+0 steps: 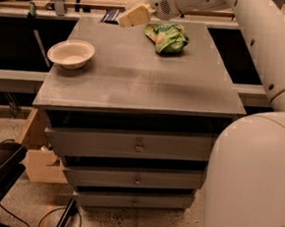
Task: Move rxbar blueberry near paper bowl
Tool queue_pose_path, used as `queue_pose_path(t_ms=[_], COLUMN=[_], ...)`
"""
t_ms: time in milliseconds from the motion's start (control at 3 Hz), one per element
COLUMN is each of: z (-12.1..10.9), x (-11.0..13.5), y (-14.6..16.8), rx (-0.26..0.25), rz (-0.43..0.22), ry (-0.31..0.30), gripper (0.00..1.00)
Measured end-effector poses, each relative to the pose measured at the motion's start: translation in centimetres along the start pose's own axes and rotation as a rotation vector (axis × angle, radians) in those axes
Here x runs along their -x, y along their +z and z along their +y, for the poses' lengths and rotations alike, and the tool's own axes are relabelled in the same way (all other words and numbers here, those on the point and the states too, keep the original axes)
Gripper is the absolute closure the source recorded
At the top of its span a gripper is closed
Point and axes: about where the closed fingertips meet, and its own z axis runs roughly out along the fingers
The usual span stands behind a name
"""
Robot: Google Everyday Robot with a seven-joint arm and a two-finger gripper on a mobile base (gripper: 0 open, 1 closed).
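Camera view: pincer (135, 15) outstretched, holding rxbar blueberry (112, 15)

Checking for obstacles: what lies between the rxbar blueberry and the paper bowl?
Nothing: the camera view shows only bare table top between the rxbar blueberry and the paper bowl. The tool holds the bar above the far edge.
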Motion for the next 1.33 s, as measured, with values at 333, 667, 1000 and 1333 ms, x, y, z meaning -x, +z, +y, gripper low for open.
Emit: queue_pose_path(t_ms=[333, 667, 1000, 1333], z=[1.7, 3.8, 3.7, 3.9], x=[-3.7, -6.5, -6.3, -6.3], y=[2.7, 5.6, 5.7, 6.0], rx=[0.052, 0.114, 0.114, 0.119], rz=[0.027, 0.033, 0.032, 0.032], ry=[0.036, 0.069, 0.066, 0.067], gripper=[1.0, 0.97, 0.74, 0.5])
